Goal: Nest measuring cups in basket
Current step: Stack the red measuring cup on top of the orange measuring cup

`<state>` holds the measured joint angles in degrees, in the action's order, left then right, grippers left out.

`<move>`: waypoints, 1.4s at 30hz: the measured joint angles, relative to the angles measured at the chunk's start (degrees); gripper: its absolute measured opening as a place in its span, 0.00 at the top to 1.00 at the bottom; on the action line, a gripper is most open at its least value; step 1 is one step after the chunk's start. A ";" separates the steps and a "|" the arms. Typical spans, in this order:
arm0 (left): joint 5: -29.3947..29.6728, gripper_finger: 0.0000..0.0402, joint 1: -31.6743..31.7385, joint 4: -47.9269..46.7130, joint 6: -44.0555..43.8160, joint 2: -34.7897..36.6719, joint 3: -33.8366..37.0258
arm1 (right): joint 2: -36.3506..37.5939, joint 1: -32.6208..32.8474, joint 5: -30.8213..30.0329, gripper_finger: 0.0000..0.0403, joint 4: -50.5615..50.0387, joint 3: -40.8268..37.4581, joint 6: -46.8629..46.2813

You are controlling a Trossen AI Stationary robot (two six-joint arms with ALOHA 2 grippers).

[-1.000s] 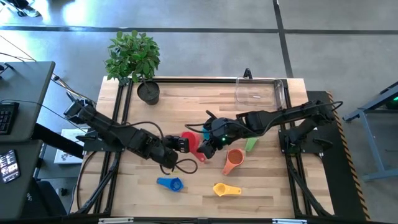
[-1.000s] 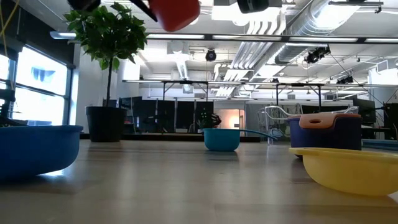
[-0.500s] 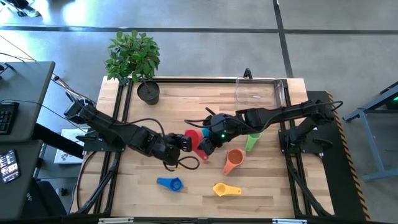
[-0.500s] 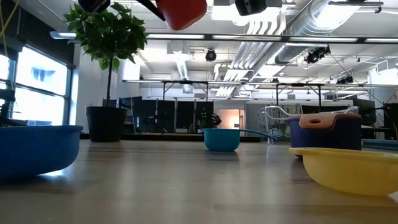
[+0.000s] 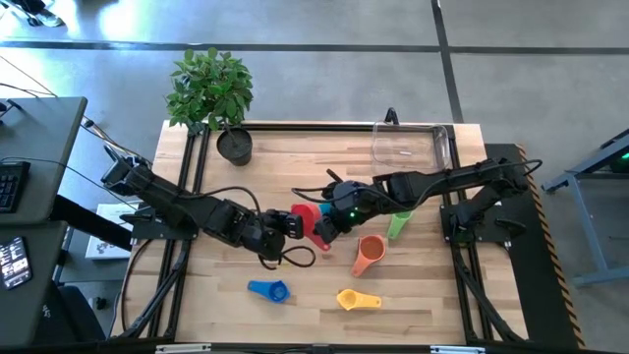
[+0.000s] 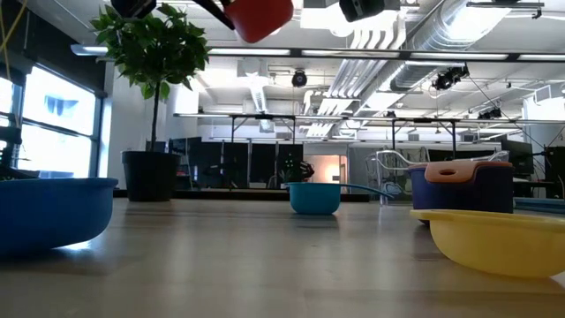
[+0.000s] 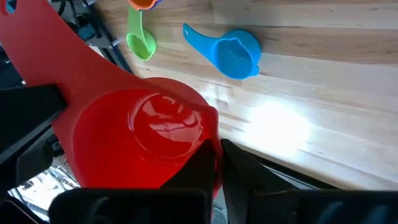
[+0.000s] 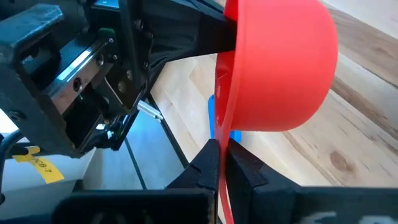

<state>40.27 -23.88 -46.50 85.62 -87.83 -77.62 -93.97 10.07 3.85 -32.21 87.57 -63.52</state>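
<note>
Where the two arms meet mid-table, left gripper (image 5: 288, 225) pinches the bowl rim of the red cup (image 5: 308, 222), held off the wood; right gripper (image 5: 324, 228) clamps its handle. Orange cup (image 5: 368, 255) and green cup (image 5: 396, 227) lie right; clear basket (image 5: 412, 144) far right.

high view looks straight down on the whole table (image 5: 413, 295). low view sits at tabletop level, facing the room behind. both wrist views sit close on the red cup (image 7: 149, 143), shared with high view.
</note>
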 joint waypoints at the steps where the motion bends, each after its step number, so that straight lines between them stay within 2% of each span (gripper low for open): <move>1: 0.00 0.98 -0.02 0.06 -0.04 0.00 0.00 | 0.00 0.23 -0.63 0.99 -0.02 0.00 -0.75; 11: -2.48 0.87 1.06 0.44 -7.44 -0.02 0.00 | -0.04 1.20 -4.92 1.00 -2.80 0.00 -3.76; 16: -1.73 0.83 1.15 1.61 -10.44 -0.01 0.00 | -0.04 1.60 -5.07 1.00 -5.01 -0.02 -4.59; 22: 3.44 0.82 1.12 3.16 -22.21 -0.02 0.00 | -0.04 3.76 -7.47 1.00 -10.89 -0.02 -3.98; 29: 9.06 0.82 1.12 2.74 -36.21 -0.02 0.00 | -0.04 7.53 -13.33 1.00 -22.33 -0.02 -6.26; 36: 9.97 0.82 1.12 1.54 -47.18 0.00 0.00 | -0.04 12.36 -21.13 1.00 -31.90 -0.02 -14.68; 42: 9.90 0.82 1.12 0.58 -50.52 -0.01 0.00 | -0.04 16.86 -26.62 1.00 -37.27 -0.02 -24.33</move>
<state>50.17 -22.76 -45.92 35.11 -87.84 -77.62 -94.02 26.93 -22.78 -69.47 87.55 -87.85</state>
